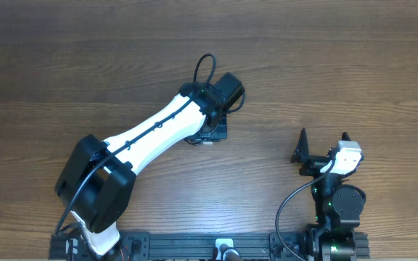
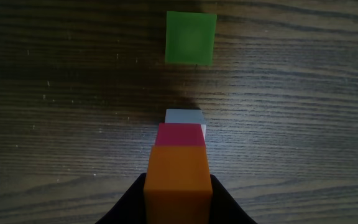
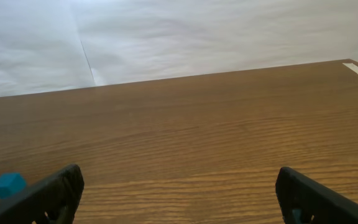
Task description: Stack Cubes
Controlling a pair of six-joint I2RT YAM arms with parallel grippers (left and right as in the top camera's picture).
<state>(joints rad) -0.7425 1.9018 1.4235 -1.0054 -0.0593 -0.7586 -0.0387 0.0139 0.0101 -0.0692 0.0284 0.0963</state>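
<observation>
My left gripper [image 2: 178, 198] is shut on an orange cube [image 2: 178, 177], its dark fingers hugging both sides. The orange cube sits above a red cube [image 2: 180, 134], and under that the edge of a white cube [image 2: 184, 116] peeks out, the three lined up as a column on the wooden table. A green cube [image 2: 191, 38] lies flat on the table a little beyond the column. From above, the left arm reaches to mid-table and its gripper [image 1: 210, 130] covers the cubes. My right gripper [image 1: 323, 143] stands open near its base, holding nothing.
A small blue cube [image 3: 8, 184] lies on the table off to one side of the right gripper [image 3: 179, 183]. The wooden table [image 1: 339, 58] stretches bare around the arms; a white wall backs its far edge [image 3: 229, 71].
</observation>
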